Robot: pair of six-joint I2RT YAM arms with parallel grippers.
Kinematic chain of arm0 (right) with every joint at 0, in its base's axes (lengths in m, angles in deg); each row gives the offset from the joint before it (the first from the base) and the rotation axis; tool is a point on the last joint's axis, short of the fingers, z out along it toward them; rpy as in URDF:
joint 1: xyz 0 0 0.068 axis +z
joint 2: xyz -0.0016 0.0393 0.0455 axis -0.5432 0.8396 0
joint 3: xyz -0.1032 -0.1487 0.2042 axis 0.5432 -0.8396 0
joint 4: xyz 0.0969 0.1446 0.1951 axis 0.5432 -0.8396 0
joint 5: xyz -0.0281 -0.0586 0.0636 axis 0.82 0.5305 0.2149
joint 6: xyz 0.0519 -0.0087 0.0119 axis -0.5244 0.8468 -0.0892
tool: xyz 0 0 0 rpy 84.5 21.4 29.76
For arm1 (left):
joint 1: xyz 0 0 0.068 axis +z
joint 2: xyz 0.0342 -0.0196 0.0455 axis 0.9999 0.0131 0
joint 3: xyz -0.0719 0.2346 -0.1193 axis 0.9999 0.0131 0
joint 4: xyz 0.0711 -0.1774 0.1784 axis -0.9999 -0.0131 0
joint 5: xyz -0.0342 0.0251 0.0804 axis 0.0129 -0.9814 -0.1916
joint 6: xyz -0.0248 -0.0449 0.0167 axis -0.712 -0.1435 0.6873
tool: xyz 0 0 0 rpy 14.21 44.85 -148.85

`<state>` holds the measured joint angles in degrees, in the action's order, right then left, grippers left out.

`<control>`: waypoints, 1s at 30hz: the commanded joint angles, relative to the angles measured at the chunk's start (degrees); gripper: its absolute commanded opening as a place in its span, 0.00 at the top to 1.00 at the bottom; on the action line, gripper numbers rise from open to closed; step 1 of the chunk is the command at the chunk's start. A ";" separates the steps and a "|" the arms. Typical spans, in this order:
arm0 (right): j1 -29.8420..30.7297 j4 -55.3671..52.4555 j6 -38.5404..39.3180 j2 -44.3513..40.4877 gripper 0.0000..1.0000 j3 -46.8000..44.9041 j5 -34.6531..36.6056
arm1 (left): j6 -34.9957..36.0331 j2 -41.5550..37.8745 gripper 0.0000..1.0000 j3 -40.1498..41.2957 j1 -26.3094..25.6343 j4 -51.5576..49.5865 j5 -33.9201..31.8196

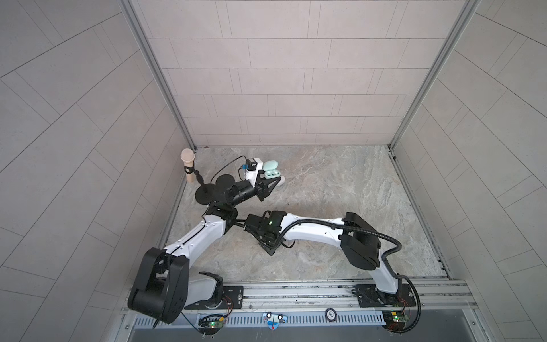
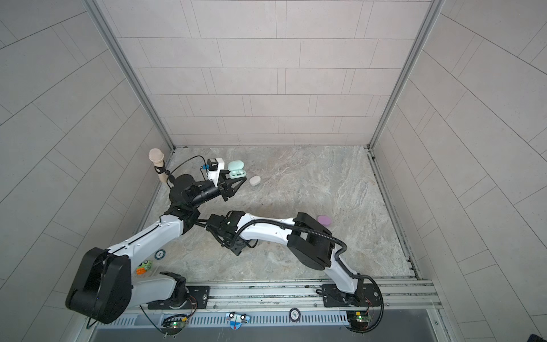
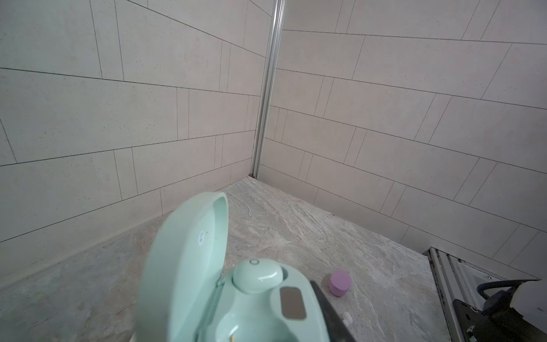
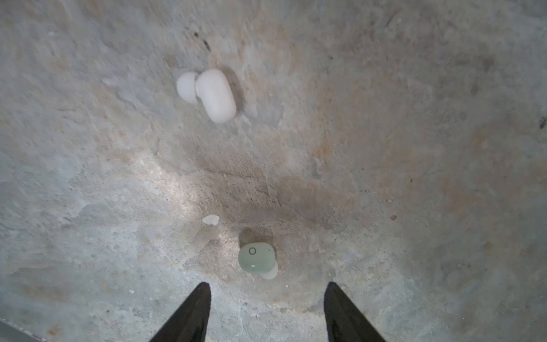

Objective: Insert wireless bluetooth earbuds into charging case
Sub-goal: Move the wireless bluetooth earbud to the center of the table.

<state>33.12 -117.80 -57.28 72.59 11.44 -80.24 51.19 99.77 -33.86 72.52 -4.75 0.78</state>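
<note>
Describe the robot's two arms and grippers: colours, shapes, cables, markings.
The left arm and right arm have white link shells and black joint housings. A black corrugated hose runs along the right arm, near a green light. A thin black cable loops by the left wrist. The left gripper and right gripper are black with tapered fingers.

My right gripper (image 4: 268,283) is black. The table (image 4: 384,148) is marbled grey, beige and rust. The mint bud (image 4: 256,258) bears a small black ring; the white bud (image 4: 214,94) is plain. The mint case (image 3: 183,266) has a grey patch inside; the lilac case (image 3: 340,282) is plain. The walls (image 3: 88,118) are pale grey tiles with thin dark joints.
</note>
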 commanded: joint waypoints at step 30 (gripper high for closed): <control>-7.51 -7.94 -3.12 -7.03 0.44 -7.02 22.20 | -1.38 0.05 0.92 -0.90 0.38 2.30 0.99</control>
<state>26.04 -123.92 -59.57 68.37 5.17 -61.45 50.14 99.88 -33.86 72.52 -4.66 0.95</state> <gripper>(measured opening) 0.555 0.439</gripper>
